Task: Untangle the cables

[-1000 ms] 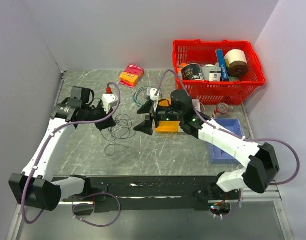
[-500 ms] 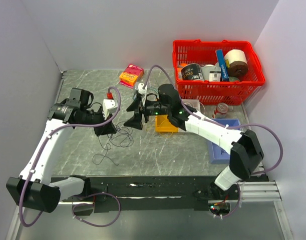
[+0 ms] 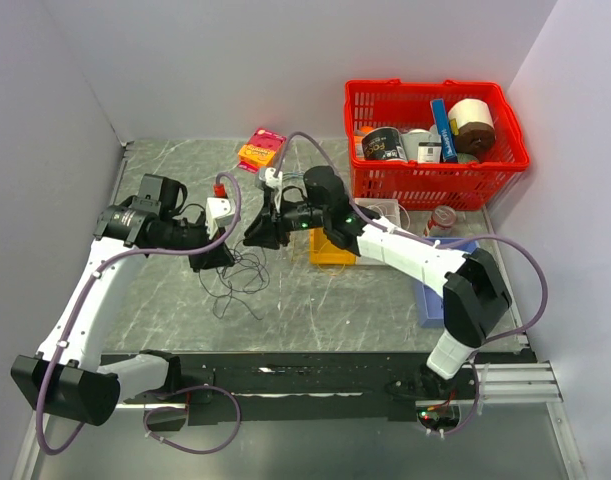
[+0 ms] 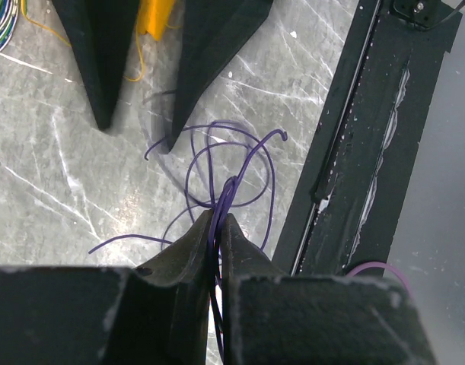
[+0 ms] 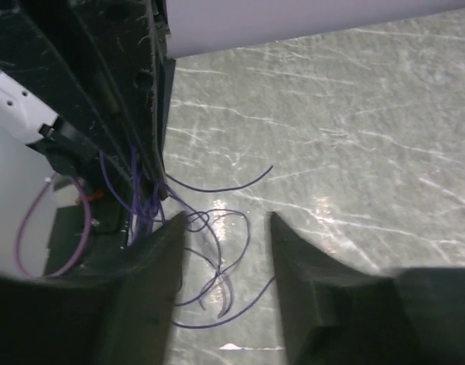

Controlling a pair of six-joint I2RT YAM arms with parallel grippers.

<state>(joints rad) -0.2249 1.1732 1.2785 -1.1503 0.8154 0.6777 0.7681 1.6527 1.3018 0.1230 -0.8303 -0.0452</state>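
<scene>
- Currently, dark purple strands of the cables [image 4: 230, 186] are pinched between the pressed-together fingers of the left gripper [image 4: 217, 218].
- Beyond that pinch, loose loops are seen hanging above the table [image 5: 354, 114], well left of the basket [image 3: 425, 178] and nearer the arm bases.
- The right gripper [image 5: 225, 218] is closing, its fingers only slightly open, tips lowered over the same loops.
- Strands are seen just beside one of its fingers; whether they are touched cannot be told.
- Both grippers are set tip toward tip, left of the basket, the left one farther from it.
</scene>
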